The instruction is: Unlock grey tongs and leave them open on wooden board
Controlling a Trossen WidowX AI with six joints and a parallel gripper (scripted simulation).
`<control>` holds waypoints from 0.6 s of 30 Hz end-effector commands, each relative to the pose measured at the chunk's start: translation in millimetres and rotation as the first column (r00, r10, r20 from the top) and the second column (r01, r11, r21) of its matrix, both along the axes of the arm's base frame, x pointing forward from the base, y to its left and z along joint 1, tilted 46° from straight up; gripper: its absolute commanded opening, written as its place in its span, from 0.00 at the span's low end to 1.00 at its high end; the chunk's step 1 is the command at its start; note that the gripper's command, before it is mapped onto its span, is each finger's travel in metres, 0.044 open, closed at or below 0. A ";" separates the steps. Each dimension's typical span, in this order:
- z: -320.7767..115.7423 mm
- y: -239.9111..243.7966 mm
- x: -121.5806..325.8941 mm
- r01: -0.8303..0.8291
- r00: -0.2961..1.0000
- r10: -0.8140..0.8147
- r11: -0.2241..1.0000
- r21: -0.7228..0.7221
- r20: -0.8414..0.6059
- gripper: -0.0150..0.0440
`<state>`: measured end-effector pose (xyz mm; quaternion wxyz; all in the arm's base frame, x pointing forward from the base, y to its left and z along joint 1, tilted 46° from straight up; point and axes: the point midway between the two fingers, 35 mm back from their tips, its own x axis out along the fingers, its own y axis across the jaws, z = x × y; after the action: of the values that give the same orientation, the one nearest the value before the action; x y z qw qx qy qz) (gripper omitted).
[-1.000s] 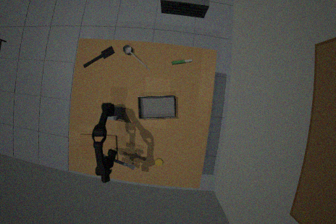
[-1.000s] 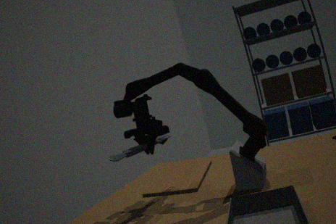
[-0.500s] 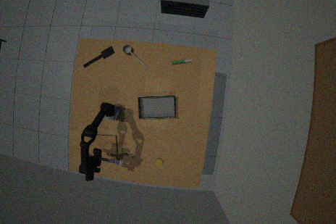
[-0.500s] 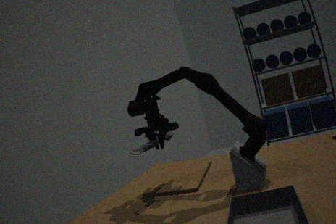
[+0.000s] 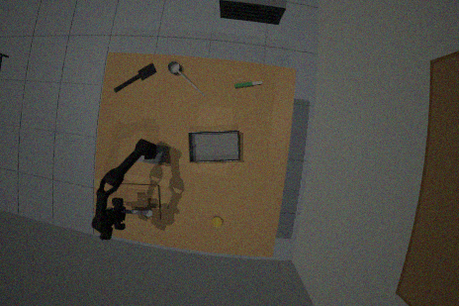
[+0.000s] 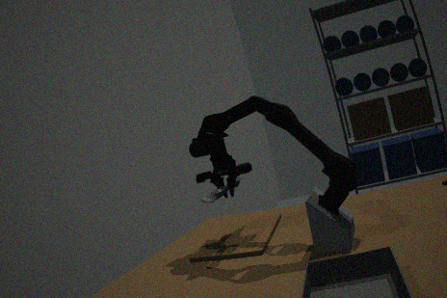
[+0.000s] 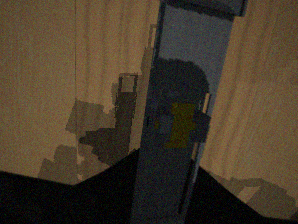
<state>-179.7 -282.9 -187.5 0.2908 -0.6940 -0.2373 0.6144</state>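
Observation:
The grey tongs [image 5: 144, 213] [image 6: 212, 197] [image 7: 195, 45] are in the air, held by my gripper [image 6: 228, 191] [image 7: 162, 156], which is shut on them. In the exterior view they slant, one end low at the left. In the wrist view they run as one long closed bar between the fingers, with a yellow patch on it. Whether the lock is engaged cannot be told. The wooden board [image 5: 159, 201] [image 6: 226, 257] lies flat on the table below, with the arm's shadow across it. The roasting tin [image 5: 192, 147] [image 6: 352, 259] holds no tongs.
A yellow disc [image 5: 217, 222] lies right of the board. A black spatula [image 5: 147, 71], a ladle [image 5: 174, 67] and a green-and-white tool [image 5: 244, 85] lie along the table's far edge in the top view. The arm's base stands between board and tin.

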 end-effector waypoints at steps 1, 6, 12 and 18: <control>1.4 -2.1 -5.6 -0.026 1.000 0.026 1.000 -0.008 0.004 0.00; 1.4 -2.1 -5.6 -0.026 1.000 0.026 1.000 -0.008 0.004 0.00; 2.3 -3.3 -5.0 -0.131 0.987 0.133 0.991 0.028 -0.093 0.00; 7.9 -9.7 -3.8 -0.308 0.908 0.324 0.946 0.101 -0.265 0.00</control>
<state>-183.4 -282.9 -188.3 0.2609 -0.6026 -0.3031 0.6906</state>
